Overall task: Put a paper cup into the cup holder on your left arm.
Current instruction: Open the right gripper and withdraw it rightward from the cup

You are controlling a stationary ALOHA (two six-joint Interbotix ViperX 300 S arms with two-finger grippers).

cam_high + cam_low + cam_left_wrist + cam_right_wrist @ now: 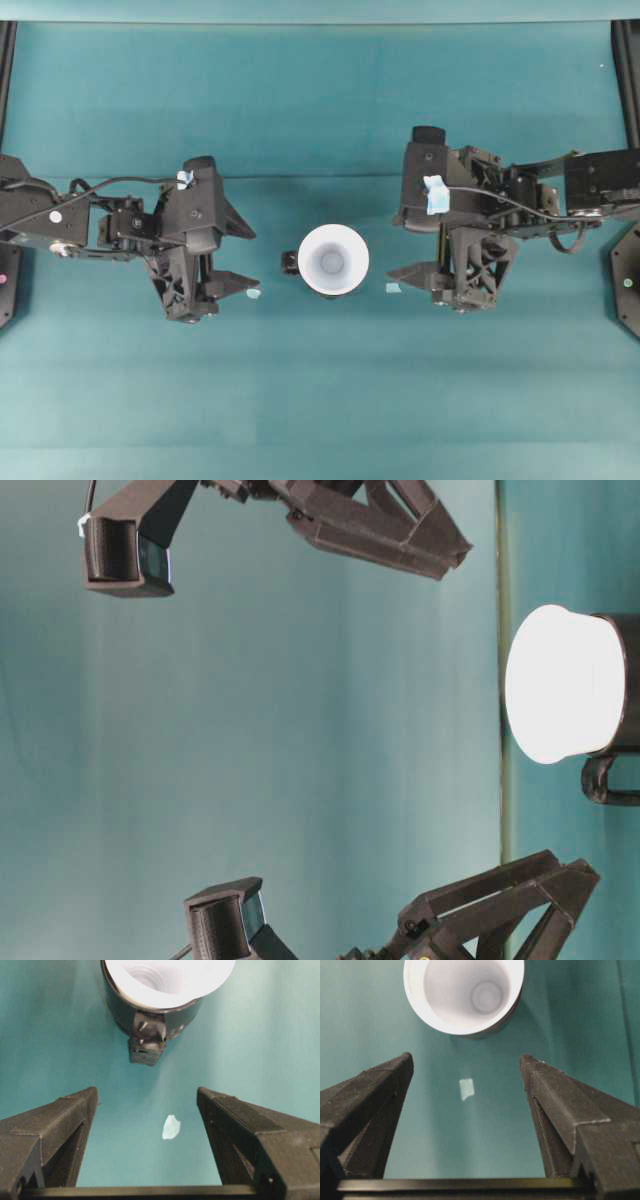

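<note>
The white paper cup point(333, 260) sits upright inside the black cup holder point(290, 263) in the middle of the table, with the holder's handle stub pointing left. My left gripper point(255, 258) is open and empty, just left of the handle. My right gripper point(395, 245) is open and empty, just right of the cup. In the left wrist view the cup point(170, 980) and the holder point(150, 1017) lie ahead of the open gripper point(147, 1095). In the right wrist view the cup point(465, 995) lies ahead of the open gripper point(466, 1060). Neither gripper touches the cup.
A small pale tape scrap point(253, 294) lies on the teal table point(320, 400) by my left gripper, and another tape scrap point(393, 288) lies by my right gripper. Black frame posts point(625, 60) stand at the far corners.
</note>
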